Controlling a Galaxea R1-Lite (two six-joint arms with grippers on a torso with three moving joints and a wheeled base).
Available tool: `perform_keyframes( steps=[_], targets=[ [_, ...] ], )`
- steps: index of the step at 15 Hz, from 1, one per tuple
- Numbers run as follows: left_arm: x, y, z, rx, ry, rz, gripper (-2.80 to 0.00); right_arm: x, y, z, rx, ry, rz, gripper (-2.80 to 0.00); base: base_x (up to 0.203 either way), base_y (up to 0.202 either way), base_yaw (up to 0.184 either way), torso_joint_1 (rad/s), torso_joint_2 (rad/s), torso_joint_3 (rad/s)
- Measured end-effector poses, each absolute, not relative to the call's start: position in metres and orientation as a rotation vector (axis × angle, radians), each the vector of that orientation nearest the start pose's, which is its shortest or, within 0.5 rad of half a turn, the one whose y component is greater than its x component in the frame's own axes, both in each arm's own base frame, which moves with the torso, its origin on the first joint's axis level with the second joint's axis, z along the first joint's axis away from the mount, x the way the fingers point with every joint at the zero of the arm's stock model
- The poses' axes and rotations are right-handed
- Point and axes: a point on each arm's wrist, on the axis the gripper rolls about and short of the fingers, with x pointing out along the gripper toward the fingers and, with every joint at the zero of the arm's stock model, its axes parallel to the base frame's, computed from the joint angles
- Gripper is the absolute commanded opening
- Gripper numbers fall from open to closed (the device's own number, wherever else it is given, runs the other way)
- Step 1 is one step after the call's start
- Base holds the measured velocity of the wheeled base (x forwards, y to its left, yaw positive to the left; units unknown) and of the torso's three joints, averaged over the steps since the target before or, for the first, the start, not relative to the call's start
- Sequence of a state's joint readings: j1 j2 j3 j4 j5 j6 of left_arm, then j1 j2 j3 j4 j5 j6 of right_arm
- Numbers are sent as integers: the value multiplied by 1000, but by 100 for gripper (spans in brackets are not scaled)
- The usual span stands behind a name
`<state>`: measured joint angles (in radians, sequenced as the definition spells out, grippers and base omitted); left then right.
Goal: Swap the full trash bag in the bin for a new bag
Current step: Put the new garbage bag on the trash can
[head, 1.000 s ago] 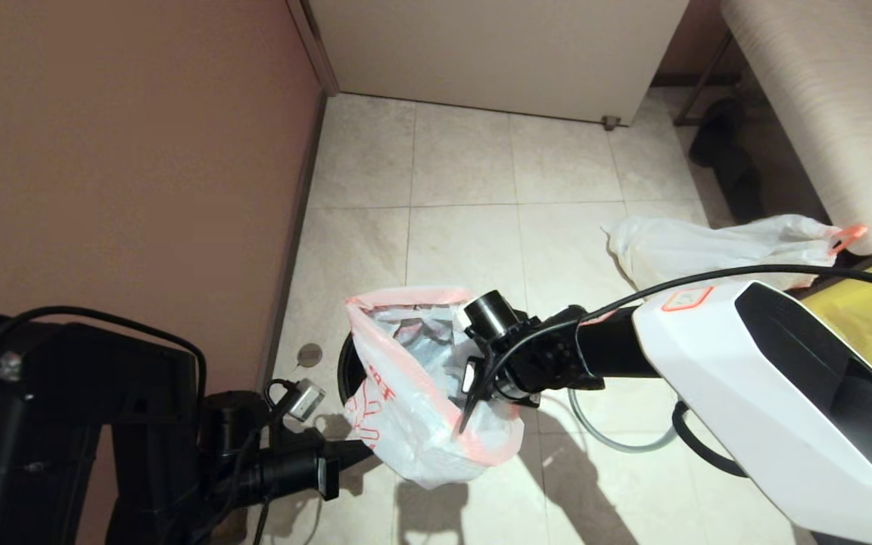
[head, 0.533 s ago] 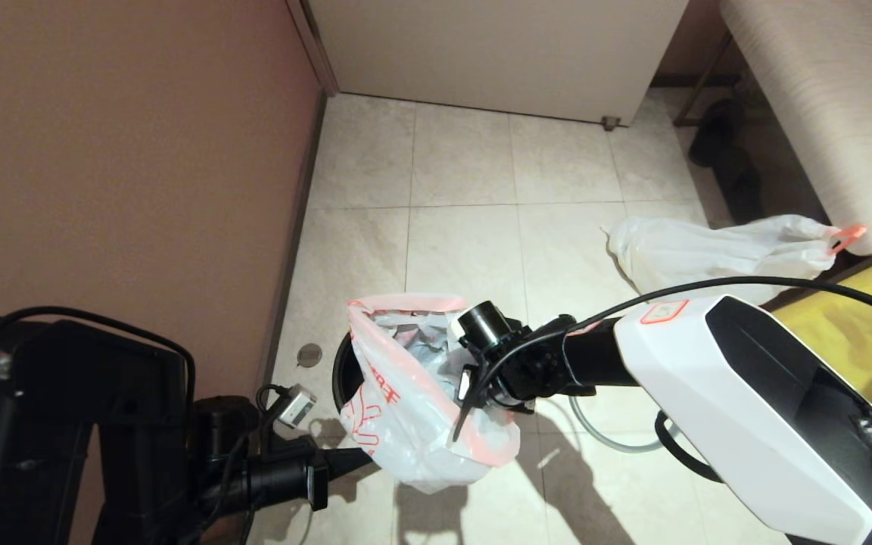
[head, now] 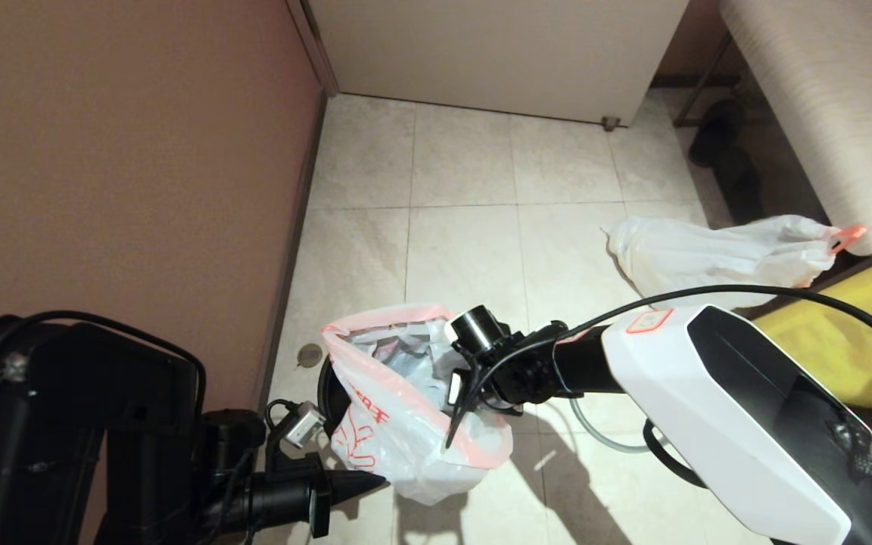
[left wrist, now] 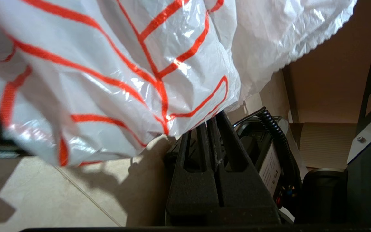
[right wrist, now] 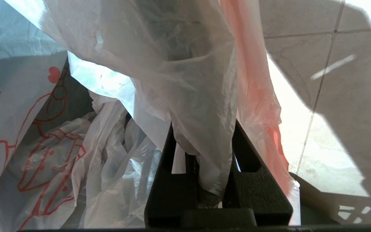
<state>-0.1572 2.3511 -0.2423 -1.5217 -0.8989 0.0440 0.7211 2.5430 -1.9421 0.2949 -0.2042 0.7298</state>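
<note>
My right gripper (right wrist: 201, 180) is clamped on the new bag (head: 398, 401) at its orange edge, over the bin (head: 328, 387). Left gripper (left wrist: 216, 129) fingers together, empty, tips against the bag's underside. Red print unreadable. Full trash bag (head: 716, 253) lies on the floor, well apart.

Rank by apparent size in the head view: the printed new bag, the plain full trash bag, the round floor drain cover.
1. full trash bag and new bag: look about alike; the new bag is nearer the camera, so unsure.
2. floor drain cover: clearly smallest.
</note>
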Motion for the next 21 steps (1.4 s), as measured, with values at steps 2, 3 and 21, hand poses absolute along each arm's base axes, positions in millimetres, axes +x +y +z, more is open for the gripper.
perform_keyframes(
  steps=[2, 3, 21],
  targets=[
    [262, -59, -28, -182, 542, -1033, -280, 375, 327, 53, 267, 926, 162, -280, 0, 0, 0, 0, 0, 0],
    [263, -60, -29, -179, 541, -1023, -280, 373, 328, 53, 262, 931, 165, -280, 0, 0, 0, 0, 0, 0],
    [284, -58, -42, -192, 559, -856, -280, 340, 327, 53, 127, 992, 213, -280, 0, 0, 0, 0, 0, 0]
  ],
)
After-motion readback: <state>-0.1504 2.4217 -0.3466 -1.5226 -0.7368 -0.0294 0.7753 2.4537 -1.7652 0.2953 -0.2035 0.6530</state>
